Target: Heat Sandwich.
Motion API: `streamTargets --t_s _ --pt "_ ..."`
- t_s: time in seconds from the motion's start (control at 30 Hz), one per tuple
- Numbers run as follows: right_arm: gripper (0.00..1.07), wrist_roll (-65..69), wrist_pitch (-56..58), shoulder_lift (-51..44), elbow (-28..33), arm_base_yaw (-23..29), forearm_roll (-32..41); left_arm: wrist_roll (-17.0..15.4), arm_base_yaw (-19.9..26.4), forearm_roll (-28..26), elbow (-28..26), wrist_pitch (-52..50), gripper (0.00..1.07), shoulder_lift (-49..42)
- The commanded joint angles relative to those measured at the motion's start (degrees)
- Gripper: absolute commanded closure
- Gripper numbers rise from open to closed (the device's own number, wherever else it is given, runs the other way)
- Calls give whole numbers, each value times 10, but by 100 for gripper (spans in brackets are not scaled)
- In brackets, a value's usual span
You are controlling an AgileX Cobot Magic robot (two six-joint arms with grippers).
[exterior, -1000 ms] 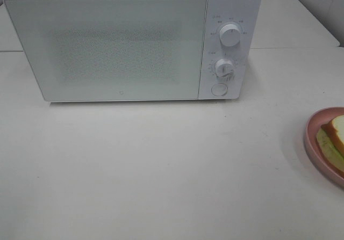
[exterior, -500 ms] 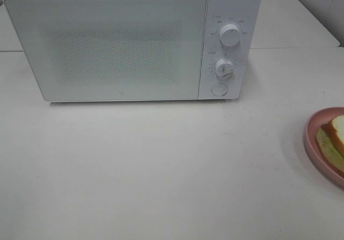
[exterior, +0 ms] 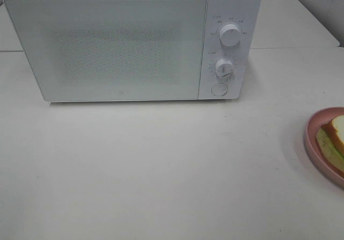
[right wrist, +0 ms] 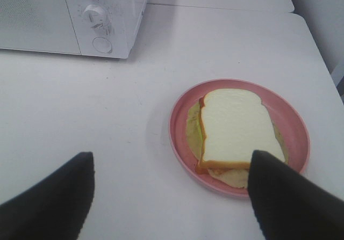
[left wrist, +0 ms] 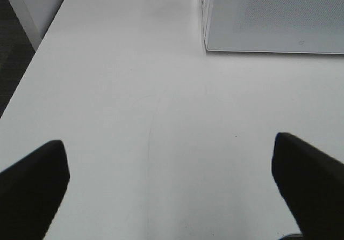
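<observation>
Standing by, nothing started: microwave (exterior: 131, 44) door shut, sitting across the upper left and centre of the overhead frame, two dials and a round button on its right panel.

Sandwich (right wrist: 236, 127) is on the pink plate (right wrist: 180, 135), at the right edge of the overhead frame, well apart from the microwave. In the right wrist view it lies centre-right, top slice slightly skewed over the pale green filling and the lower slice.

Jaws:
- left gripper (left wrist: 172, 186) — released, spread wide, nothing between the fingers, only bare white surface (left wrist: 134, 89) under it
- right gripper (right wrist: 172, 197) — released too, fingers wide, holding nothing; the sandwich sits just beyond one fingertip

Handling, my read: light, soft, compressible — bread dents under a hard pinch, and the stacked layers could slide apart or shed filling if lifted by one slice. Safer to take the plate by its rim; it looks stiff and gives the jaws a firm edge. Rim may be slick, so a shallow bite could slip. The door needs opening first, probably via that button.
</observation>
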Motion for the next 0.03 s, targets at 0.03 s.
streamTargets --t_s 0.03 --pt "31 4 -7 -12 1 -5 -4 -2 -3 -1 0 -7 9 -15"
